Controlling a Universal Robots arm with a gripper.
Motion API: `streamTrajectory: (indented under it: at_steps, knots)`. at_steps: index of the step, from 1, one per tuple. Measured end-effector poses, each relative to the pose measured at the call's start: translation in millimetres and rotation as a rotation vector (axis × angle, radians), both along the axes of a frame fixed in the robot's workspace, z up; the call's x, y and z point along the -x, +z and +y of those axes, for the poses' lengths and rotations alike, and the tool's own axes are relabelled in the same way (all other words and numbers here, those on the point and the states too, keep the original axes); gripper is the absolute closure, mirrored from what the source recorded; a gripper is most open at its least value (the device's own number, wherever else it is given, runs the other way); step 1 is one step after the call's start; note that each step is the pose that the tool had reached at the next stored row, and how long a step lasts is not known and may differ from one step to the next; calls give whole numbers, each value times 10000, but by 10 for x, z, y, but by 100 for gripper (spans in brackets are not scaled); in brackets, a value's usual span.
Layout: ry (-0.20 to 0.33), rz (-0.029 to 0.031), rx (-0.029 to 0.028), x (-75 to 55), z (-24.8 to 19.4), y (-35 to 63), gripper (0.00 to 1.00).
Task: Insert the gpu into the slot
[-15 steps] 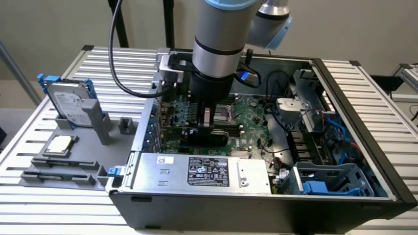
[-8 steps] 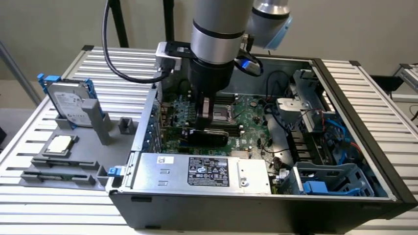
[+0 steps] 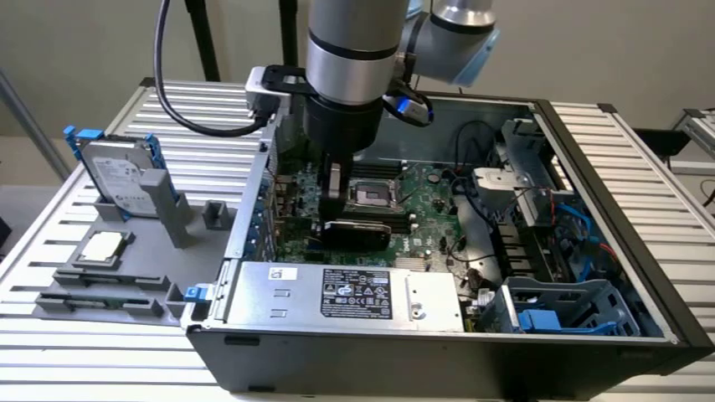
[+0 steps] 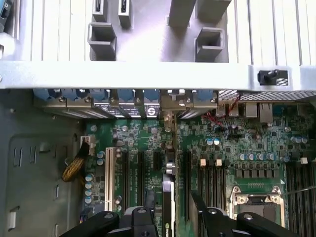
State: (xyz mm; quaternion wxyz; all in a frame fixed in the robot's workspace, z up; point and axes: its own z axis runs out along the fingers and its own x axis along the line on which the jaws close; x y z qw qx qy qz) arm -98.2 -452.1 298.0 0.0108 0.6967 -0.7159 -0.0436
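Observation:
My gripper [image 3: 335,213] reaches down into the open computer case [image 3: 581,335] over the green motherboard [image 3: 430,213]. It is part open over the gpu [image 3: 357,234], a flat black card low on the board beside the silver CPU socket [image 3: 372,194]. In the wrist view the gpu [image 4: 168,197] stands on edge between the two black fingers [image 4: 139,220], in line with the black expansion slots [image 4: 139,177], and its metal bracket end [image 4: 170,106] is near the case's rear wall. The blue slot is hidden under the card and gripper [image 4: 175,218].
A silver power-supply box [image 3: 347,293] lies along the case's near side. Cables and a blue drive cage [image 3: 558,310] fill the exterior view's right. Outside the case, at the exterior view's left, stand a hard drive [image 3: 117,176], a loose CPU [image 3: 103,245] and grey fixtures [image 3: 106,289].

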Motion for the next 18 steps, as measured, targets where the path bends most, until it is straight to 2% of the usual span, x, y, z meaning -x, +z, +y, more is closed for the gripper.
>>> streamTrajectory:
  at_steps: [3, 5, 6, 7, 8, 9, 11, 14, 16, 18]
  knots:
    - [1, 2, 35, 98, 0, 0, 60]
    - [12, 24, 57, 143, 0, -1, 62]
    - [21, 45, 69, 161, 0, -1, 69]
    - [32, 71, 83, 179, 1, -1, 69]
    - [43, 99, 96, 195, 0, -1, 81]
    - [60, 133, 111, 207, 0, 1, 81]
    - [102, 211, 129, 230, -1, 1, 89]
    - [155, 350, 136, 262, 0, 0, 89]
    - [184, 478, 141, 284, 1, 0, 89]
    - [204, 640, 150, 309, 2, 0, 89]
